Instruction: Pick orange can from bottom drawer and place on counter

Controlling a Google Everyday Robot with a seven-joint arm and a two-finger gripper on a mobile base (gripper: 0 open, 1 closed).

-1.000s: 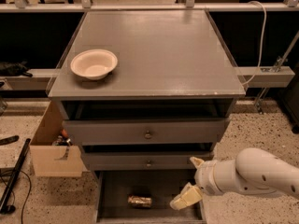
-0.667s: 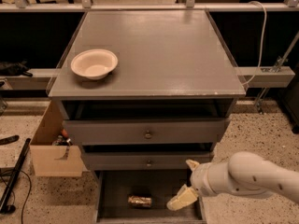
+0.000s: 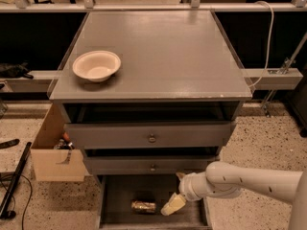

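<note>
The orange can (image 3: 144, 206) lies on its side on the dark floor of the open bottom drawer (image 3: 120, 193), near the front middle. My gripper (image 3: 176, 191) hangs over the drawer's right half, just right of the can and apart from it. Its cream fingers (image 3: 172, 205) are spread open and hold nothing. The white arm reaches in from the lower right. The grey counter (image 3: 163, 47) above holds only a cream bowl (image 3: 96, 65) at its left.
Two knobbed drawers (image 3: 151, 138) stand slightly pulled out above the bottom drawer. An open cardboard box (image 3: 52, 155) with small items sits on the floor to the left. A black pole (image 3: 14, 181) and cables lie at the far left.
My gripper and arm have moved left over the bottom drawer, closer to the can. The can and the bowl have not moved.
</note>
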